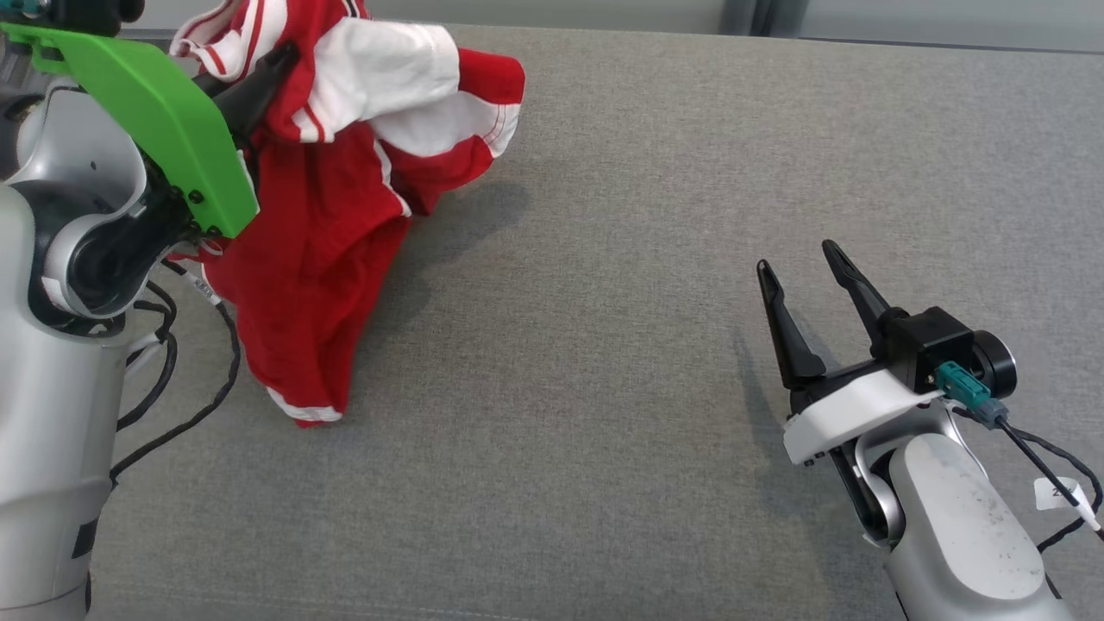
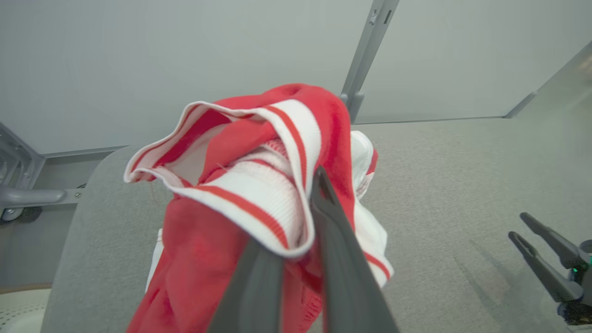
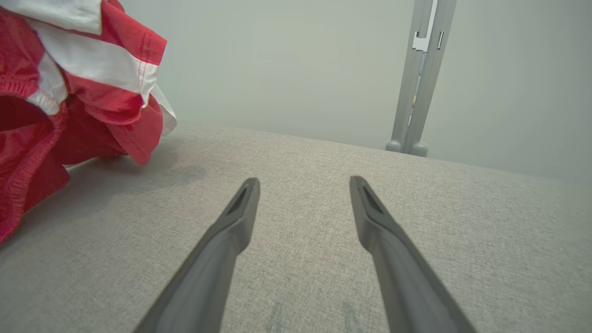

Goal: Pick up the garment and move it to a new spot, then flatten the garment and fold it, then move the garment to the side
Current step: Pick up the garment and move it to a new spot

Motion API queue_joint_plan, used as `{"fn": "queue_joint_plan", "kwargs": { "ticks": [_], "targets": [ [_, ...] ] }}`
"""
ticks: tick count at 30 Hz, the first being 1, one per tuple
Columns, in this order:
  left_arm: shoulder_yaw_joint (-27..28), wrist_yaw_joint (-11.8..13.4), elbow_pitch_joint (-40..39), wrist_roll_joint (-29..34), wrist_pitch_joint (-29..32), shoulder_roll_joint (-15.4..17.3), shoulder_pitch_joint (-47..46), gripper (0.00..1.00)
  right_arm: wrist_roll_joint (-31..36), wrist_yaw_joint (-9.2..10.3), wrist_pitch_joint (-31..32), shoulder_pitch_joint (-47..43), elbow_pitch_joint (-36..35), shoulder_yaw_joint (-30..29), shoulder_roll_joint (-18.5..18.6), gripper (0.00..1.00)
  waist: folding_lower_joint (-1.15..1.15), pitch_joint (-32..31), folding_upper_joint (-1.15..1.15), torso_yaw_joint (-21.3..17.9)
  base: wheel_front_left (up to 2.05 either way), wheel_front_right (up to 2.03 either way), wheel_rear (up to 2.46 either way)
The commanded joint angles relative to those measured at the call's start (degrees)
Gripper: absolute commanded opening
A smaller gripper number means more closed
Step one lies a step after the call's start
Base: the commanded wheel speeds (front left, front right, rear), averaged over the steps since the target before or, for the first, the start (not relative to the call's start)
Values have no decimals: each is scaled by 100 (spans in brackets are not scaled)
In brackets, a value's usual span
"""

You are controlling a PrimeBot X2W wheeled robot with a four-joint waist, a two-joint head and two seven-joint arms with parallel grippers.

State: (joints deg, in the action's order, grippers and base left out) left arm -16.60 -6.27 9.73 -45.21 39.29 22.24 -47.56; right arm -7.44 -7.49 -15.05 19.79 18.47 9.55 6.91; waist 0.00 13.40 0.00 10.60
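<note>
Red-and-white garment [image 1: 319, 259] hung long-axis down from the left hand [image 1: 272, 73], which pinched its striped edge, tail touching the desk [image 1: 604, 431], well apart from the spread, empty right hand [image 1: 798, 257].

Robot test lab, grey cloth-topped table [image 1: 655, 259], plain pale panels [image 3: 286, 60] behind the table, grey metal post [image 3: 418, 83] at the table's far edge, metal frame bar [image 2: 32, 196] off the table's corner.

garment [image 1: 310, 259]: red, white panels, red-and-white striped ribbed trim
table [image 1: 604, 345]: grey, fine woven fleck
left wrist cover [image 1: 164, 121]: bright green
right wrist bracket [image 1: 849, 410]: white
jaws: dark grey
connector [image 1: 962, 384]: teal
</note>
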Motion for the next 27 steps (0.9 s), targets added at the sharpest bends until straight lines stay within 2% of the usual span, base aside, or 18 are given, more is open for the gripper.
{"fn": "queue_joint_plan", "kwargs": {
  "ticks": [1, 4, 8, 13, 16, 21, 25, 27],
  "targets": [
    [32, 30, -185, -136, 73, -30, 53, 0, -46, 0, -18, -89, -10, -37, 4, 100, 0, -44, 0, -122, 0, 0, 0],
    [157, 161, -818, -607, 380, -184, 90, 0, -54, 0, -18, -81, -24, -81, -43, 100, 0, -61, 0, -250, 0, 0, 0],
    [39, 375, -1603, -1103, 735, -548, 130, 0, -73, 0, -18, -5, -78, -161, -124, 100, 0, -68, 0, -505, 0, 0, 0],
    [-303, 707, -2318, -1388, 956, -1099, 121, 0, -100, 0, -18, 65, -149, -238, -232, 100, 0, -70, 0, -995, 0, 0, 0],
    [-486, 880, -2498, -1346, 920, -1389, 67, 0, -135, 0, -18, 92, -213, -310, -311, 100, 0, -49, 0, -1363, 0, 0, 0],
    [-597, 896, -2209, -1138, 470, -1629, 169, 0, -171, 0, -18, 65, -307, -451, -374, 100, 0, 77, 0, -1945, 0, 0, 0],
    [-449, 578, -1443, -1112, -54, -1548, 618, 0, -199, 0, -18, 7, -346, -551, -389, 100, 0, 217, 0, -2306, 0, 0, 0],
    [-336, 428, -572, -877, -445, -1348, 923, 0, -244, 0, -18, -64, -355, -554, -397, 100, 0, 273, 0, -2472, 0, 0, 0]
  ]
}}
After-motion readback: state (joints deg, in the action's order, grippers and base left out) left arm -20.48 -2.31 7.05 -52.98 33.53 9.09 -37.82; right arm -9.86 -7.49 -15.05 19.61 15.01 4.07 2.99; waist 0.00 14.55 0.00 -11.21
